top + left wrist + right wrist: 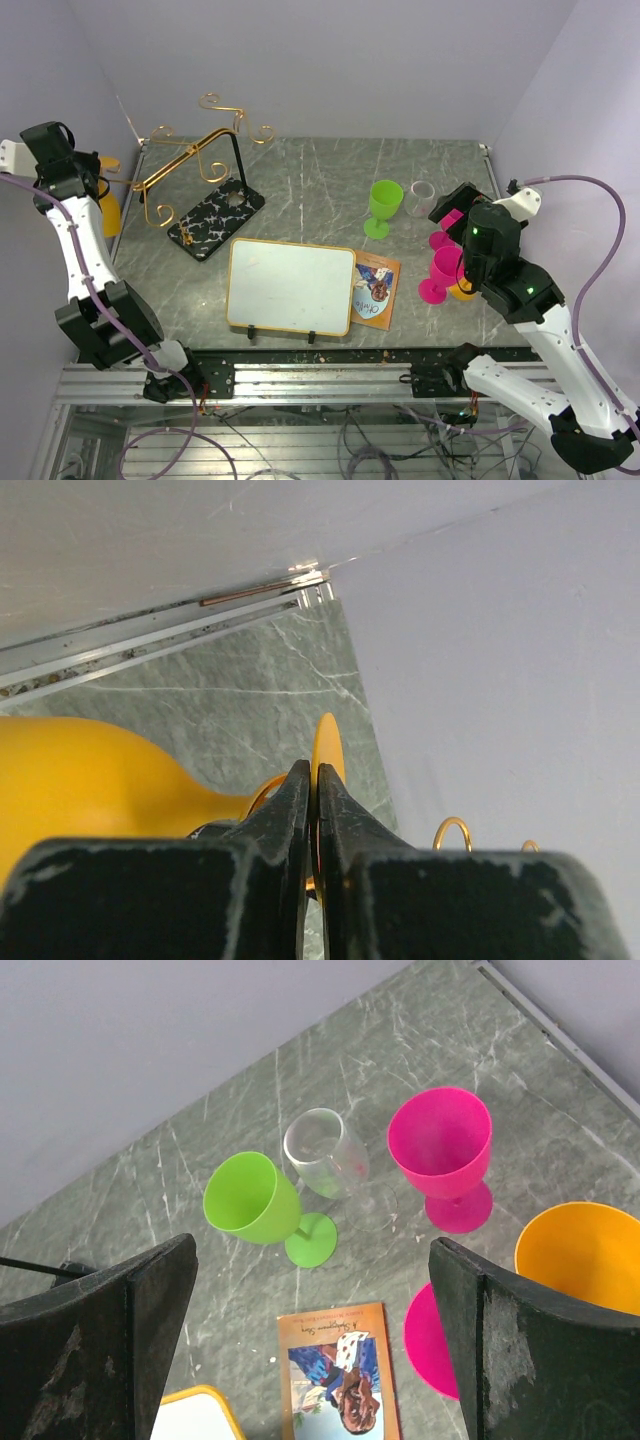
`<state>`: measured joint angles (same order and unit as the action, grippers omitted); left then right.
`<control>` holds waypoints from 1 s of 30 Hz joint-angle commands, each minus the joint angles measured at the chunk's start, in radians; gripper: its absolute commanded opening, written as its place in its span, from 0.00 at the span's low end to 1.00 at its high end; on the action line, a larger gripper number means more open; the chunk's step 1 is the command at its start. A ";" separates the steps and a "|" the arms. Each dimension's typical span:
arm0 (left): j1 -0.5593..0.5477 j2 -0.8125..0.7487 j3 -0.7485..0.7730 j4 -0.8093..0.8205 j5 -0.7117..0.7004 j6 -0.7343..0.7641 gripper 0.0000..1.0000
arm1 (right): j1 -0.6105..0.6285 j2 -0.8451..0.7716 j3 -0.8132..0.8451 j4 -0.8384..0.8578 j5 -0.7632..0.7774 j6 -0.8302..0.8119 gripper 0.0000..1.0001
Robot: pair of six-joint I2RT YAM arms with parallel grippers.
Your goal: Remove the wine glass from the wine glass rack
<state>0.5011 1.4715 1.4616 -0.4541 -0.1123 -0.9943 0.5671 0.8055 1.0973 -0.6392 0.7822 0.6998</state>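
Note:
The wine glass rack has a black marble-look base (218, 218), a black upright loop (236, 150) and gold wire arms (175, 170). A yellow wine glass (108, 208) hangs at the rack's far-left arm end, by the wall. My left gripper (92, 178) is shut on its foot. In the left wrist view the fingertips (309, 770) pinch the edge-on yellow foot (327, 742); the bowl (80, 780) lies left, and a gold wire (262, 792) curves round the stem. My right gripper (450, 215) is open and empty above the table (312, 1255).
A green glass (384, 205), a clear glass (421, 192), two pink glasses (445, 270) and an orange one (462, 291) stand at the right. A whiteboard (290, 285) and a picture card (376, 288) lie at the front centre. Walls stand close on the left.

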 commanded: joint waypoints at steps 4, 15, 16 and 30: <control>0.011 -0.081 -0.018 0.039 0.000 0.008 0.10 | 0.007 -0.011 -0.010 0.022 0.015 0.012 1.00; 0.009 -0.127 -0.090 0.089 0.097 -0.063 0.07 | 0.008 -0.019 -0.016 0.022 0.017 0.015 1.00; 0.010 -0.130 -0.093 0.091 0.107 -0.067 0.07 | 0.008 -0.021 -0.017 0.022 0.017 0.016 1.00; -0.038 -0.162 -0.143 0.163 0.203 -0.161 0.07 | 0.009 -0.030 -0.011 0.011 0.014 0.033 1.00</control>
<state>0.4847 1.3315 1.3277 -0.3691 0.0319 -1.1141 0.5697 0.7906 1.0870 -0.6331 0.7780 0.7200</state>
